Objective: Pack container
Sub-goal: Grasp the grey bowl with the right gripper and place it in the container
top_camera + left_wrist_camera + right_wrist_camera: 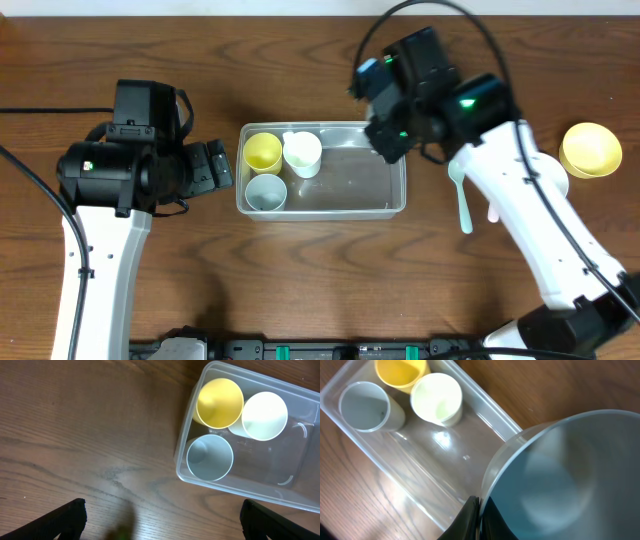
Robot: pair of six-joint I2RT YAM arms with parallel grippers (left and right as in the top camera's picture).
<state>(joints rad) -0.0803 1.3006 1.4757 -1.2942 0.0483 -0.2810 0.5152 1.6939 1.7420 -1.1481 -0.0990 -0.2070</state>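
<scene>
My right jaws pinch the rim of a grey bowl (570, 475) above the container (350, 185), at its far right corner. My left jaws stand spread wide just left of it

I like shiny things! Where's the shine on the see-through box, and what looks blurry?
Right wrist view: white glare on the container floor; the grey bowl pinched by the right gripper is blurry, too close. Left wrist view: the fingers of the open left gripper are dark fuzzy blobs. Overhead view: sharp, except the moving right gripper.
</scene>
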